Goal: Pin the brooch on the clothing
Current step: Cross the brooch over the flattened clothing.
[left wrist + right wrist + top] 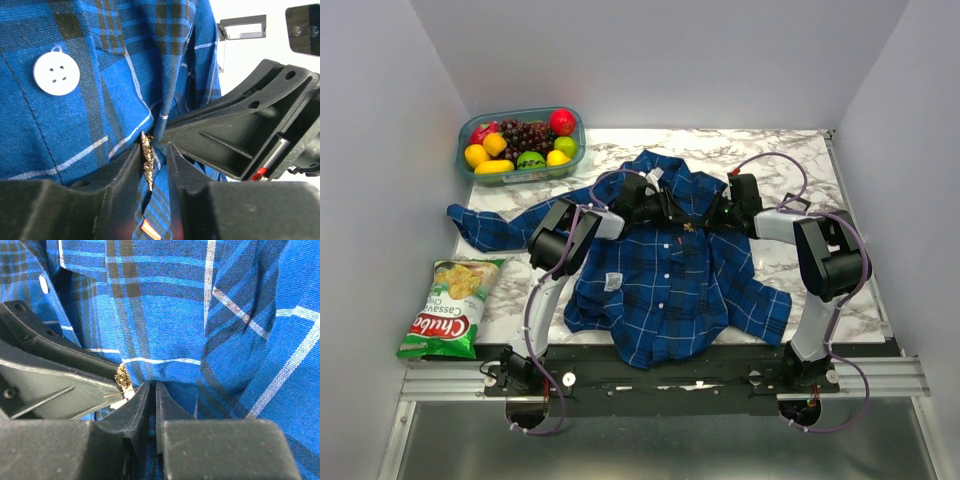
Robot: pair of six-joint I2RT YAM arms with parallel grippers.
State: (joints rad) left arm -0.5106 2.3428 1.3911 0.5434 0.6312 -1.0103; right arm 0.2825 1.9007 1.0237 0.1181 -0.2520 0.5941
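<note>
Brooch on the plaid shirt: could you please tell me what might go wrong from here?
1. The left gripper has its jaws apart around the brooch, so the brooch may drop if its pin has not caught the shirt.
2. The right gripper seems to pinch a fold of cloth right beside the brooch; pulling away could tug it loose.

Blue plaid clothing (165, 305) is filling the view. Right gripper (152, 389) is sitting bottom centre, jaws nearly together, pinching a fold. Left gripper (116, 383) is pointing in from left, tips touching small gold-looking brooch (121, 375). White button (44, 284) is showing upper left.
</note>
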